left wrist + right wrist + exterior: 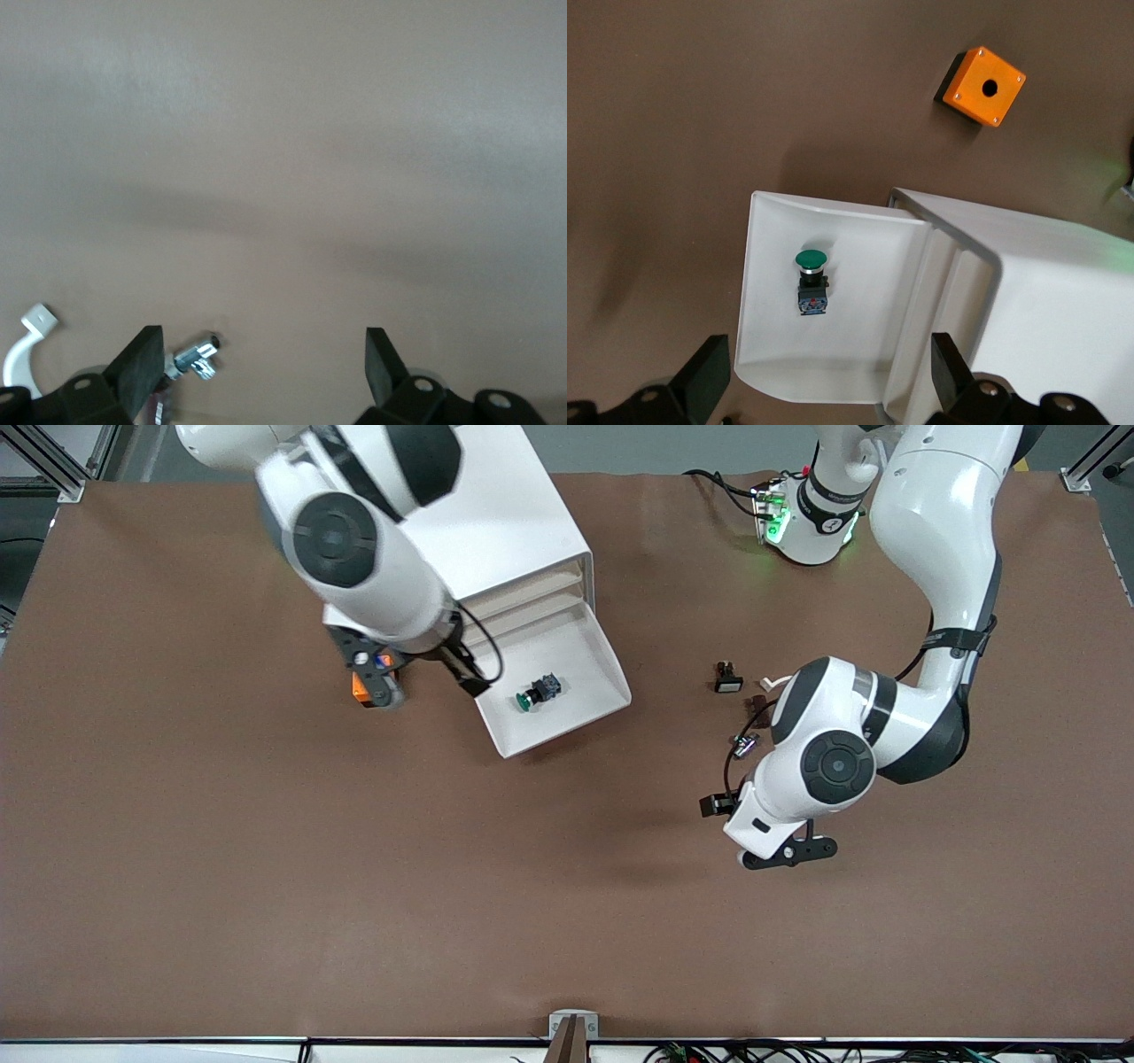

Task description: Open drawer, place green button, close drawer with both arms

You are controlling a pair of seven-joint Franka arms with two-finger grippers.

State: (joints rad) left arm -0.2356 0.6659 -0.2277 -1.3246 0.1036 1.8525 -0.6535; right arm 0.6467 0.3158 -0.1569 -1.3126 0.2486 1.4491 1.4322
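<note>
While the button [811, 282] lies in the open drawer [766, 354], both pincers, right [824, 376] and left [264, 372], gape empty.

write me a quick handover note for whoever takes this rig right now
Left gripper: open, holds nothing, over bare table toward the left arm's end; that arm is moving.
Right gripper: open, holds nothing, over the drawer's side edge.
Drawer is pulled out of the cabinet. The button lies on its side in the drawer, green cap toward the front.
Done: drawer opened, button placed.
Left: push the drawer shut.
Orange cube sits on the table beside the cabinet, untouched.
</note>
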